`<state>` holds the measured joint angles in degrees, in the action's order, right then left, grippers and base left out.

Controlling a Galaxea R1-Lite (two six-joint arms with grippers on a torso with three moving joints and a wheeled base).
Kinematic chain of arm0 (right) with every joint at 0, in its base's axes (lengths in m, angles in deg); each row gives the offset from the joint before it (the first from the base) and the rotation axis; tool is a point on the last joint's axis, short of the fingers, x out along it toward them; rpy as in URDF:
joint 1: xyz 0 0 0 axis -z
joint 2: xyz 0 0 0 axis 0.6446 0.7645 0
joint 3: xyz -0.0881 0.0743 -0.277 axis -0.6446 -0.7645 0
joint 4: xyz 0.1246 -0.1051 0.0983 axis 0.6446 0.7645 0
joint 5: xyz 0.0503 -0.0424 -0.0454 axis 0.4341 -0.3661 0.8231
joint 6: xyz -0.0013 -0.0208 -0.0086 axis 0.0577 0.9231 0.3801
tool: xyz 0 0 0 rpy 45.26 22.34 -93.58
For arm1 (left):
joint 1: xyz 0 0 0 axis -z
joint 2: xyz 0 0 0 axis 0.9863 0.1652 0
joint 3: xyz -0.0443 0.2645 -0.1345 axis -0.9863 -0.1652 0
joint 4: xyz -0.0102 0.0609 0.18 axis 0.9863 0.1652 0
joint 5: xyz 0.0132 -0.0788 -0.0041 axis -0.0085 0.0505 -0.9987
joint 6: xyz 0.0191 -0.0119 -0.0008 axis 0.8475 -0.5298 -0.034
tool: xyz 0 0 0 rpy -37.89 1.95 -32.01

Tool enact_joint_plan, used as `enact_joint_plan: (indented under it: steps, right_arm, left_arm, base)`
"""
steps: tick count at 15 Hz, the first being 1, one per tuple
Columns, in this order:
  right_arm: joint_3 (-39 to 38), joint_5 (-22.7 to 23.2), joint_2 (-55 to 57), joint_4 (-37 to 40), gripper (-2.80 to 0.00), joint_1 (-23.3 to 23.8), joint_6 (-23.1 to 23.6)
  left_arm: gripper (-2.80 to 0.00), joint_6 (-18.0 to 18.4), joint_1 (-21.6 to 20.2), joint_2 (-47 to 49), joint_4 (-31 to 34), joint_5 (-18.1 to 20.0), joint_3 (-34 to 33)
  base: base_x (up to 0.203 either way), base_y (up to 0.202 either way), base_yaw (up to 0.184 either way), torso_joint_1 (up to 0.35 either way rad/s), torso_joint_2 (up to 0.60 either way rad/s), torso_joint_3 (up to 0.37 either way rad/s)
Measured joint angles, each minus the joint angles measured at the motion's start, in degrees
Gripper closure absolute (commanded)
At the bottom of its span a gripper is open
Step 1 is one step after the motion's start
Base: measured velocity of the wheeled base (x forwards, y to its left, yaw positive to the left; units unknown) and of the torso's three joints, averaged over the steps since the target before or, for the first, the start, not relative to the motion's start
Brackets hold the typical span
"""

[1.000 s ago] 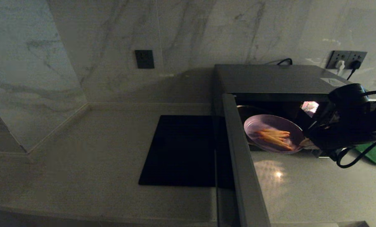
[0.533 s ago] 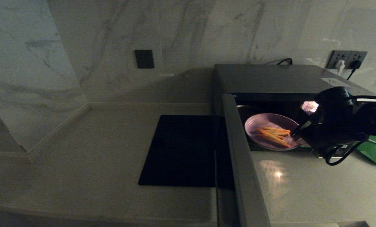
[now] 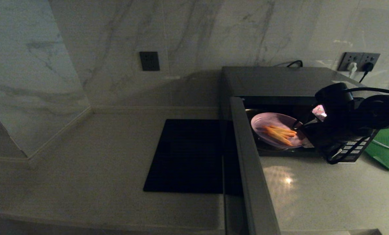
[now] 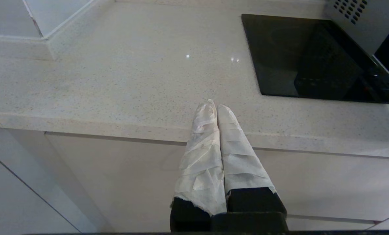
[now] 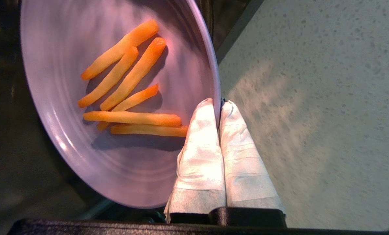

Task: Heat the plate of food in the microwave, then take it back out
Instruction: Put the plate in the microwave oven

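The pale pink-lilac plate of food (image 3: 272,125) (image 5: 122,65) carries several orange sticks and hangs in the mouth of the microwave (image 3: 279,81), whose door (image 3: 246,163) swings open toward me. My right gripper (image 3: 307,141) (image 5: 218,103) is shut on the plate's near rim, one wrapped finger inside the rim and one outside. The plate sits partly over the cavity floor; I cannot tell whether it touches it. My left gripper (image 4: 213,105) is shut on nothing, parked over the counter's front edge and out of the head view.
A flat black square mat (image 3: 188,156) (image 4: 312,58) lies on the counter left of the microwave door. A green tray (image 3: 387,153) sits at the right past the button panel (image 3: 348,150). Marble walls close the back and left. Wall sockets (image 3: 359,62) hold plugs.
My right gripper has carried the plate a little way back, level, in the microwave's mouth. The left arm has not moved.
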<state>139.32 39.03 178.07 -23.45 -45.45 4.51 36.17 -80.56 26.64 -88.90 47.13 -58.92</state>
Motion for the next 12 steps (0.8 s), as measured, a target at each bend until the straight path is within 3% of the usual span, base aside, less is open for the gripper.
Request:
enact_joint_plan:
  steps: [3,12]
  right_arm:
    - [0.8,-3.51,2.31,-0.18,0.0,-1.13,-1.51]
    - [2.12,-3.73,6.13,-2.91,0.0,-2.57,-3.02]
  left_arm:
    - [0.0,0.0,0.0,0.0,-0.03,0.05,0.0]
    - [0.0,0.01,-0.04,0.0,-0.01,0.0,0.0]
  base:
    - [0.0,0.0,0.0,0.0,0.0,0.0]
    - [0.0,0.0,0.0,0.0,0.0,0.0]
